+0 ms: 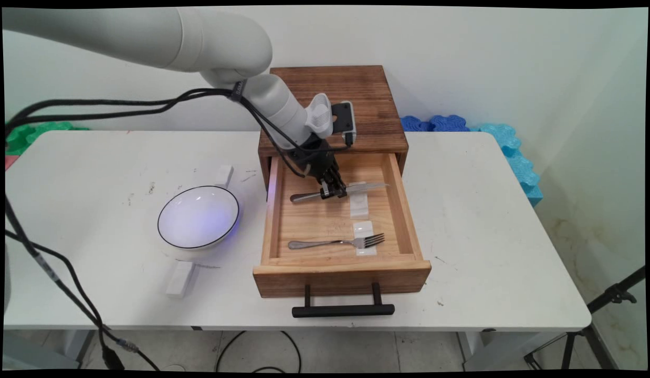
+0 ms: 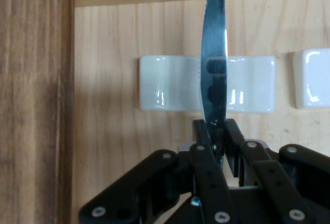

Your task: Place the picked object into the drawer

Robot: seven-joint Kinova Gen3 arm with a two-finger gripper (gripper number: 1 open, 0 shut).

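Knife (image 1: 339, 191) pinched in gripper (image 1: 333, 193) jaws inside drawer (image 1: 404, 210); one fork (image 1: 337, 242), two white rests (image 1: 359, 206).

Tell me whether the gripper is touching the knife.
Touching. The hand view shows the gripper closed on the knife, its blade rising from between the fingertips.

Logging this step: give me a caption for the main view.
End effector shut on a knife in the open drawer, fork nearby.
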